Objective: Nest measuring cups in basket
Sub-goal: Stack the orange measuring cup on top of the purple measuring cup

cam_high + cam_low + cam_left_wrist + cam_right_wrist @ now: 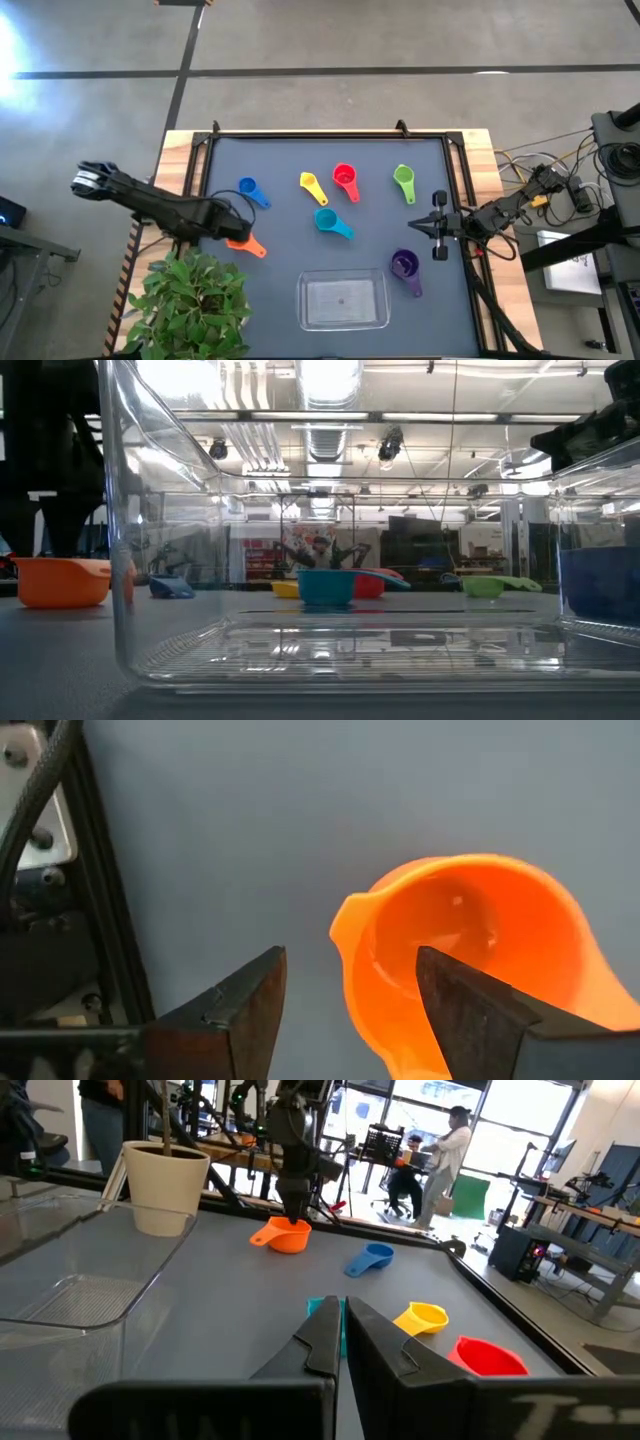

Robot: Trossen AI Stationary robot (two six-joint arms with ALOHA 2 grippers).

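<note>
Layout: cups spread on my table (280, 170), basket (343, 301) at the near edge.
My left gripper (232, 228) straddles one cup's (243, 243) rim; five cups lie mid-table, another just right of the basket; my right gripper (415, 228) waits right.

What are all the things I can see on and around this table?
measuring cups: seven on the grey mat, none in the basket
blue cup: far left
yellow cup: beside the red cup
green cup: far right
teal cup: centre
orange cup: left side
purple cup: right of the basket
basket: one, clear, near edge, empty
potted plant: one, green, near-left corner
left gripper: open, one finger inside the orange cup's rim
right gripper: shut, at the table's right side
</note>
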